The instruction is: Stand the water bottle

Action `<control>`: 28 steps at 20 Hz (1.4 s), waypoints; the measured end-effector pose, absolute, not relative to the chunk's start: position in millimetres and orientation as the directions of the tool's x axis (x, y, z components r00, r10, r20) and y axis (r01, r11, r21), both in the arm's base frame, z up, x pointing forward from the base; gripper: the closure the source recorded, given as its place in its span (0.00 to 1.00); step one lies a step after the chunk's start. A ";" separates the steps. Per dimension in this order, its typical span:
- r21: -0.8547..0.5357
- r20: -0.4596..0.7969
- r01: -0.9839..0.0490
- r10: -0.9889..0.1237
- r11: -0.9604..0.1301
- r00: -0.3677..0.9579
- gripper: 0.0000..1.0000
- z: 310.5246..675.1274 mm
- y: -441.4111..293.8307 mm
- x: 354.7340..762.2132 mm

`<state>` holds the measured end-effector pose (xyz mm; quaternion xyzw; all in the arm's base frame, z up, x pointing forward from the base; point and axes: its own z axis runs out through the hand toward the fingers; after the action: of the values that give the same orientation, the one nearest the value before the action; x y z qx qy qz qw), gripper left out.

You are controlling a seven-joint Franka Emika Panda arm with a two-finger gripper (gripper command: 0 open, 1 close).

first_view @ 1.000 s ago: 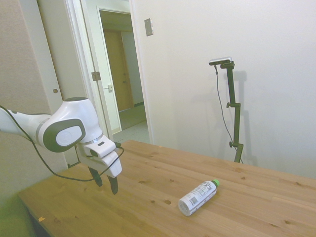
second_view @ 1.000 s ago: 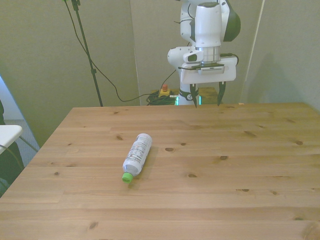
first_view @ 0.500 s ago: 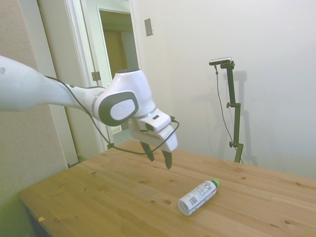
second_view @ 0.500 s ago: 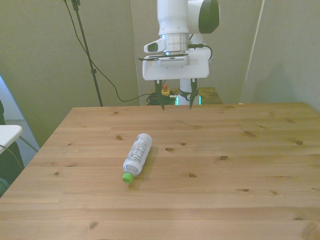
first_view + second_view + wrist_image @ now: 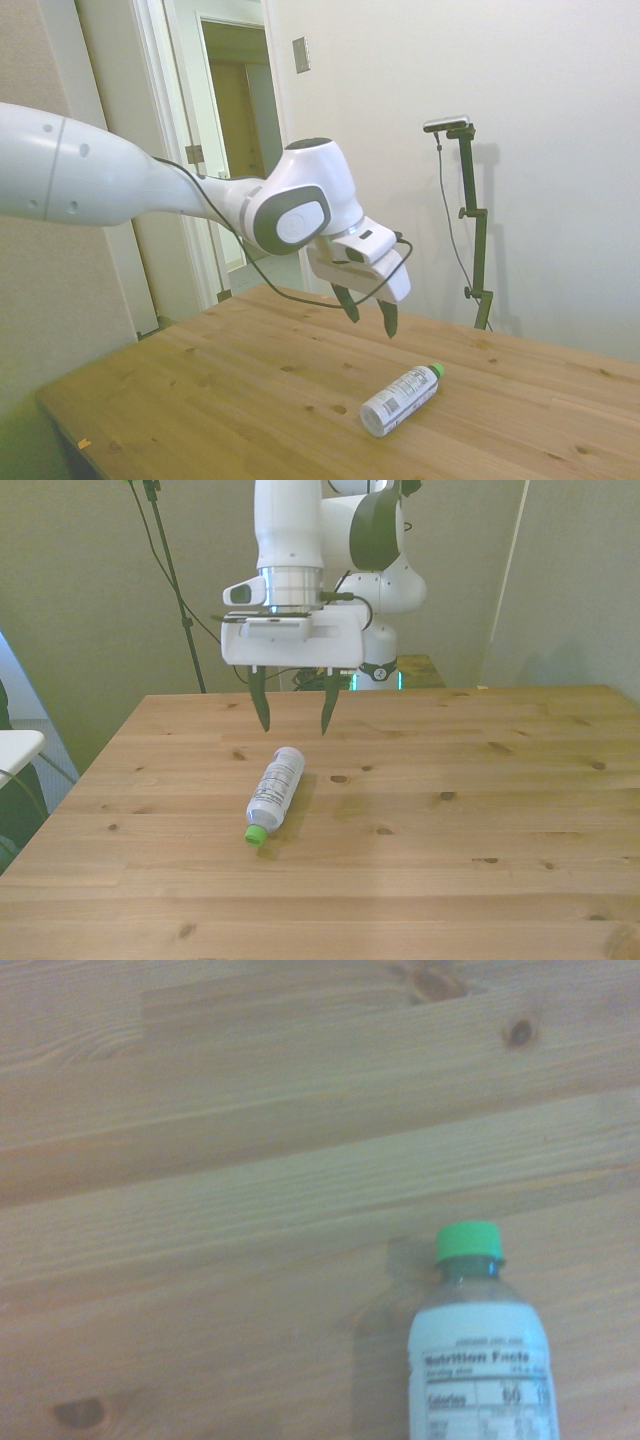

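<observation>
The water bottle point(image 5: 274, 792) lies on its side on the wooden table point(image 5: 480, 820), green cap point(image 5: 255, 833) toward the camera. The gripper point(image 5: 291, 723) hangs above its base end, fingers spread wide and empty, apparently lined up to straddle it.

One water bottle point(image 5: 274, 792) is lying on one table point(image 5: 480, 810); one tool point(image 5: 292, 723) is hanging above.

We see our tool point(image 5: 292, 710) hanging with its fingers spread, clear air beneath it. The water bottle point(image 5: 275, 790) lies flat on the table point(image 5: 480, 820), well away from every edge, bare wood on all sides, nothing crowding it.
</observation>
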<state>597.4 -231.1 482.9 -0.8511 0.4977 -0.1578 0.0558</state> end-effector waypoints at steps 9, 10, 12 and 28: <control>-0.222 0.212 -0.858 -0.882 -0.462 0.420 0.00 424.6 -273.2 651.9; -0.220 0.213 -0.860 -0.883 -0.461 0.419 0.00 422.1 -275.9 654.6; -0.218 0.211 -0.862 -0.884 -0.458 0.417 0.00 417.8 -280.0 660.2; -0.135 0.184 -0.858 -0.864 -0.495 0.470 1.00 363.9 -263.4 682.7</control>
<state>682.7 -263.4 363.9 -0.8571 0.5022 -0.1142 0.0120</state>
